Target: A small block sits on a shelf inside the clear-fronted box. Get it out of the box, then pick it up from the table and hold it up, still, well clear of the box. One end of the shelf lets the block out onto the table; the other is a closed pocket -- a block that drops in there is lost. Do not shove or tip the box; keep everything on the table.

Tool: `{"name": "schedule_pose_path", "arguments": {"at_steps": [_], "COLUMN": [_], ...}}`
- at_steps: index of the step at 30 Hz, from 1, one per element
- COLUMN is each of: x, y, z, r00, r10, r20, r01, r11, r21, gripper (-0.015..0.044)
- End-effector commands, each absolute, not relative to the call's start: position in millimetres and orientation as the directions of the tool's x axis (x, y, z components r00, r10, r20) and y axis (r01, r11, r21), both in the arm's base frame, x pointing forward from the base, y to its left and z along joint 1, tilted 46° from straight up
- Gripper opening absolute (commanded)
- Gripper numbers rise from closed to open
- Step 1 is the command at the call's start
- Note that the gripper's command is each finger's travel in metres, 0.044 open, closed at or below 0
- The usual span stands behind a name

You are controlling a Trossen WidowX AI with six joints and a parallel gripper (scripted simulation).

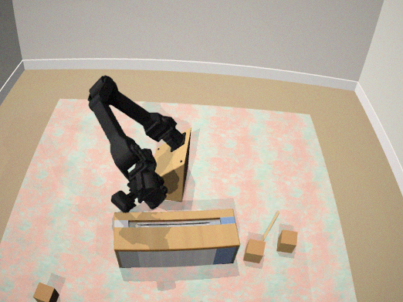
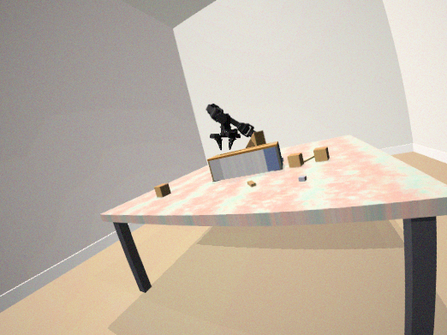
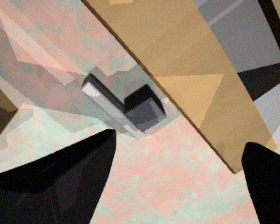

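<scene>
The box (image 1: 174, 239) (image 2: 240, 165) (image 3: 200, 100) stands upright, with a slot in its wooden top and a clear front. I cannot make out a block on its shelf. A small block-like piece (image 3: 146, 112), grey with a dark face, is on the table behind the box, close to its wall. A thin grey bar (image 3: 112, 106) lies beside it. I cannot tell for sure that this piece is the block; the arm hides that spot in the top view. My gripper (image 1: 139, 205) (image 2: 225, 149) (image 3: 179, 145) is open and empty, above and behind the box's left end.
A wooden wedge (image 1: 175, 161) stands behind the box. Two wooden cubes (image 1: 254, 250) (image 1: 287, 241) and a thin stick (image 1: 271, 226) are to its right, another cube (image 1: 45, 293) (image 2: 162, 190) at front left. A tan piece (image 2: 251, 183) and a blue-grey piece (image 2: 302, 178) lie in front.
</scene>
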State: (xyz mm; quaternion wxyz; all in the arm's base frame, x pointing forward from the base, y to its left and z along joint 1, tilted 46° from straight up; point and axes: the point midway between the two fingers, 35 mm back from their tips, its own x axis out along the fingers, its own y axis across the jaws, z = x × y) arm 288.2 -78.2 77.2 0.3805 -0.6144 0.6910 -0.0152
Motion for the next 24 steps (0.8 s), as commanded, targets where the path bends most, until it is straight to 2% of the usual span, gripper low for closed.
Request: {"name": "schedule_pose_path", "arguments": {"at_steps": [1, 4, 7, 10, 14, 18, 24], "x": [284, 281, 278, 275, 272, 269, 266], "y": [-81, -84, -87, -90, -94, -97, -101], "z": [83, 87, 91, 95, 101, 107, 114], "r00": [0.071, 0.087, 0.106, 0.13, 0.167, 0.209, 0.264], "r10": [-0.808, -0.786, -0.764, -0.743, -0.714, -0.687, -0.658], "r20": [-0.585, -0.612, -0.636, -0.657, -0.68, -0.696, -0.706], "r01": [-0.46, -0.123, 0.227, 0.546, 0.857, 0.976, 0.872], "r11": [0.494, 0.601, 0.641, 0.607, 0.446, 0.193, -0.151], "r21": [-0.738, -0.79, -0.733, -0.578, -0.259, 0.103, 0.466], "gripper": [0.0285, 0.0285, 0.0285, 0.0285, 0.0285, 0.0285, 0.0285]}}
